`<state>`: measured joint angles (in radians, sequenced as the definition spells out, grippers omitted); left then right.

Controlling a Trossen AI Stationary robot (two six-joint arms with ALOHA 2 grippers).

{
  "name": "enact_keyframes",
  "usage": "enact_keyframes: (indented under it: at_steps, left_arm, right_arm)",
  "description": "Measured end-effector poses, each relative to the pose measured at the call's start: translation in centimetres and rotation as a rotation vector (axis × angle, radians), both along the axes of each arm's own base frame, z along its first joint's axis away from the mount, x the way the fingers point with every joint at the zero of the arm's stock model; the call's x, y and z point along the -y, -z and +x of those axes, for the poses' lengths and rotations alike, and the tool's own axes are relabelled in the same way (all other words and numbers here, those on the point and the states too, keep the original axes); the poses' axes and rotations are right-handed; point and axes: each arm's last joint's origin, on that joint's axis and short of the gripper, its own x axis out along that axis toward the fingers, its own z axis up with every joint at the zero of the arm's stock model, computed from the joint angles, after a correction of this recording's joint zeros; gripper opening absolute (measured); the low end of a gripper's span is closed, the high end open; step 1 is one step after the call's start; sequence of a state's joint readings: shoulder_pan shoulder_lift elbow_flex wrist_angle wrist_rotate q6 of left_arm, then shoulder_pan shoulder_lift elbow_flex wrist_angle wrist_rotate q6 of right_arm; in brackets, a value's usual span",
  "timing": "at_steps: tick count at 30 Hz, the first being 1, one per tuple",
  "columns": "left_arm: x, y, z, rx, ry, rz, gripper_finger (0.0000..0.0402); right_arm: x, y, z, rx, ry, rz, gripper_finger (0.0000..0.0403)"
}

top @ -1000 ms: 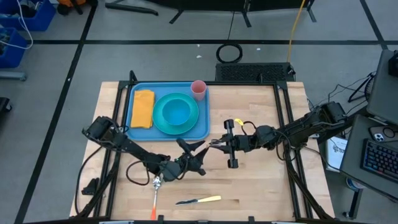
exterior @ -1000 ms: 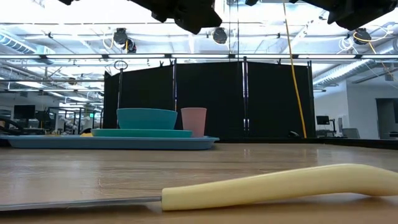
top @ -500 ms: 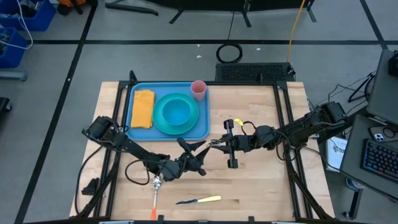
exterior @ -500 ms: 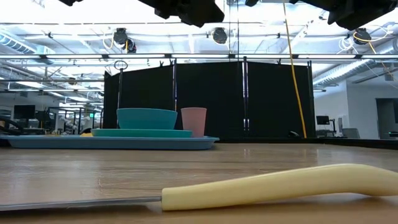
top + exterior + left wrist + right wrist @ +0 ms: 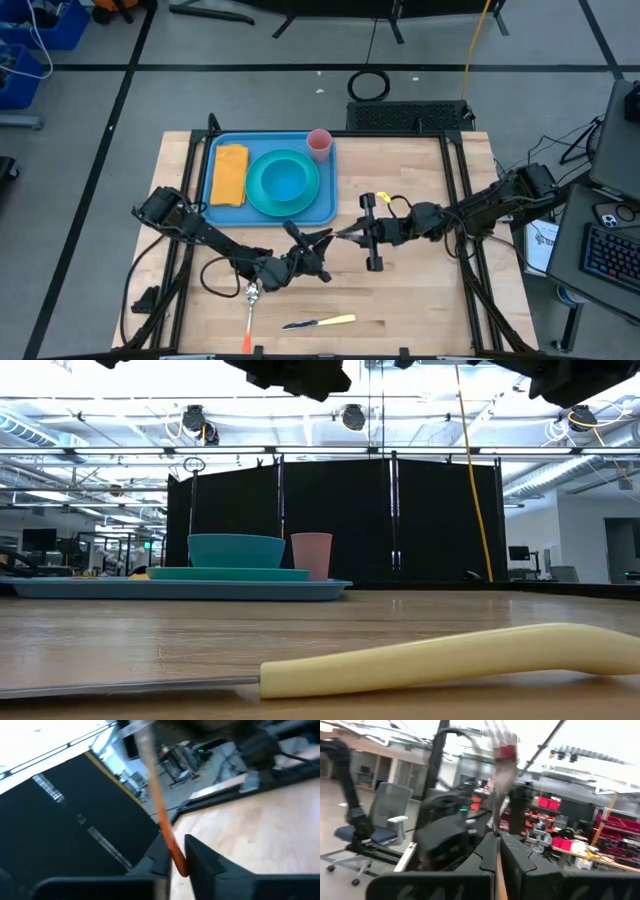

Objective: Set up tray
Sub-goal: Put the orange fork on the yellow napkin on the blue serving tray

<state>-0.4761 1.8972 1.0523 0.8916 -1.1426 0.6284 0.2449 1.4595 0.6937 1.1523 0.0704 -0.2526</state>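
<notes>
Your left claw and right claw meet tip to tip over the middle of the light wooden desk. The right is clamped together on a thin orange-handled metal utensil, and the left is still closing around its handle; you cannot tell what kind it is. The large flat light-blue plastic tray lies at the desk's far left part, carrying a folded yellow cloth, a round teal bowl and a pink cup.

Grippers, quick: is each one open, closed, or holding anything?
Left gripper: slightly open, closing around the handle of the orange-handled utensil.
Right gripper: closed on the same utensil.
</notes>
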Motion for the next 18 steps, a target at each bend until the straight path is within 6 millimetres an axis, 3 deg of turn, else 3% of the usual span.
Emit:
enact_keyframes:
  at_steps: [2, 11, 18]
  left_arm:
    - [0.0, -0.2, -0.1, 0.012, -0.008, -0.010, 0.0015]
    - [0.0, -0.8, -0.4, 0.003, -0.007, -0.019, 0.0013]
    - [-0.4, -2.2, -2.4, -0.038, -0.037, -0.030, 0.0008]
  right_arm:
    - [-0.1, 0.0, 0.0, 0.000, -0.009, -0.010, 0.0001]
    - [0.0, 0.1, 0.0, -0.009, -0.005, -0.003, 0.0001]
    - [0.0, 0.3, 0.1, -0.043, 0.008, 0.003, 0.0020]
